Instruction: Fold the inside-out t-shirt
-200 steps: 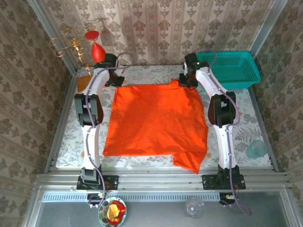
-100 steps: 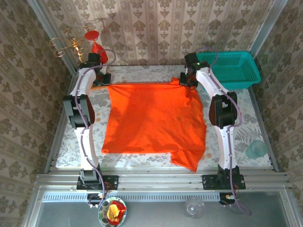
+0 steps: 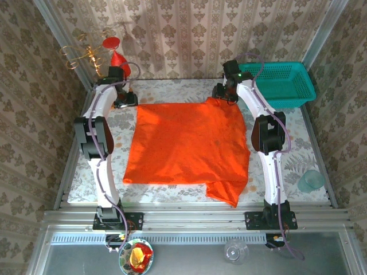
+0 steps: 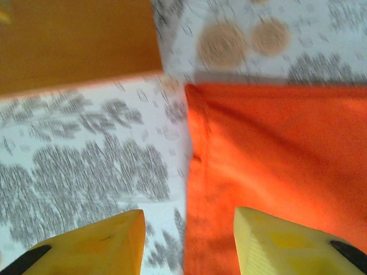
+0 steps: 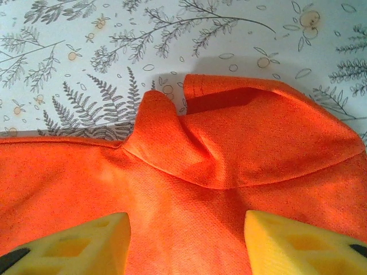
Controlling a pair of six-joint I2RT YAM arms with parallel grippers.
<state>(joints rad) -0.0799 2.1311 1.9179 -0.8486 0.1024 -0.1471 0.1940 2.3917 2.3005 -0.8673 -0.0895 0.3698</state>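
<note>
The inside-out t-shirt [image 3: 189,143] lies spread on the middle of the table [image 3: 298,143] as one broad, roughly square sheet. Most of it is flat and smooth. Its near right corner ends in a loose flap that droops toward the table's near edge. At its far right corner the right wrist view shows a small rumple: a hemmed piece [image 5: 229,114] humped up and turned over on itself, not yet laid flat.

The left end effector [image 4: 188,223] hangs over the shirt's far left corner. Its fingers stand apart with nothing pinched, one above bare table and the other above the cloth, with the shirt's left edge below them. The right end effector [image 5: 186,223] sits over the far right corner, also parted, with the cloth lying slack beneath and not held.

Judged from this, the spreading-out is largely done and the folding proper is still ahead. No neat doubled layer or compact packet is to be seen, though whether the sheet is already folded once I cannot tell. The rumple and the hanging flap probably need tidying first.

Just beyond the shirt's far left corner is an orange-brown wooden block [image 4: 74,40]. Just to the right of its far right corner stands a teal basket [image 3: 281,83].
</note>
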